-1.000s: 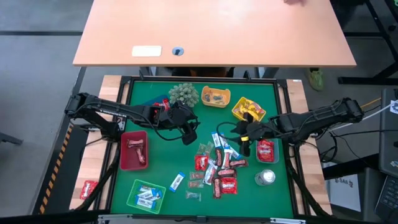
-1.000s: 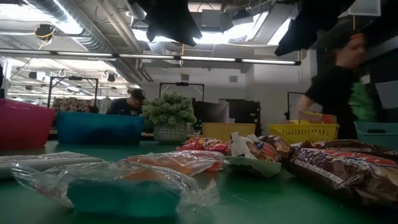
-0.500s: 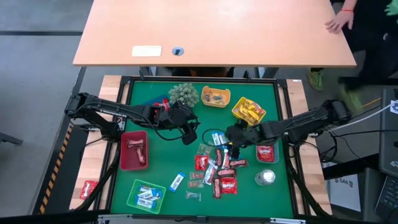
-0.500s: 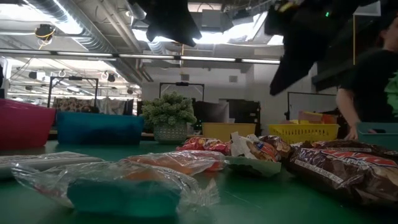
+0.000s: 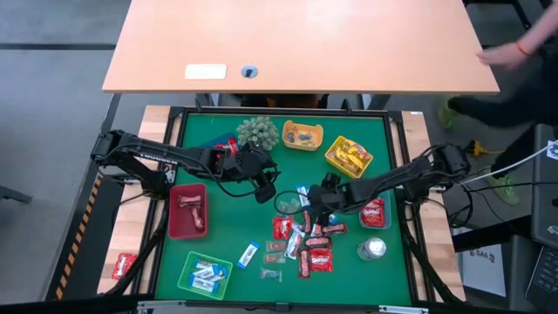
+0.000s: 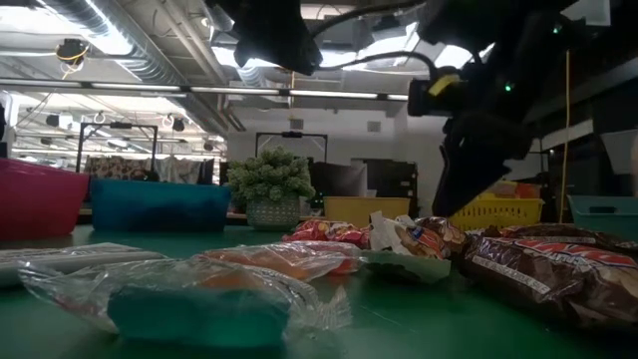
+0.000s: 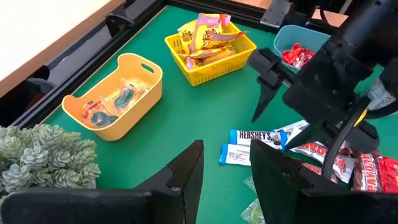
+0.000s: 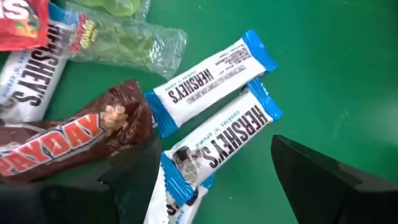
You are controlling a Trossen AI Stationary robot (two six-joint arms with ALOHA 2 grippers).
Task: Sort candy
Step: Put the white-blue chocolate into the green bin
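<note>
Candy (image 5: 307, 237): loose pile, centre-right of green bench (image 5: 227, 235). Right tool (image 8: 211, 171): fingers spread wide, empty, over two blue-white bars (image 8: 211, 93) at pile's far edge. Left tool (image 5: 266, 190): left of pile, part-spread, empty.

Looks like a robotics lab in an open industrial hall: exposed ceiling ducts (image 6: 130, 40) and strip lights overhead, a green-matted worktop (image 5: 227, 227) fenced by a black frame, hazard-striped floor edging (image 5: 74, 249), loose cables (image 5: 514, 161), a plain wooden desk (image 5: 296, 44) alongside.
</note>
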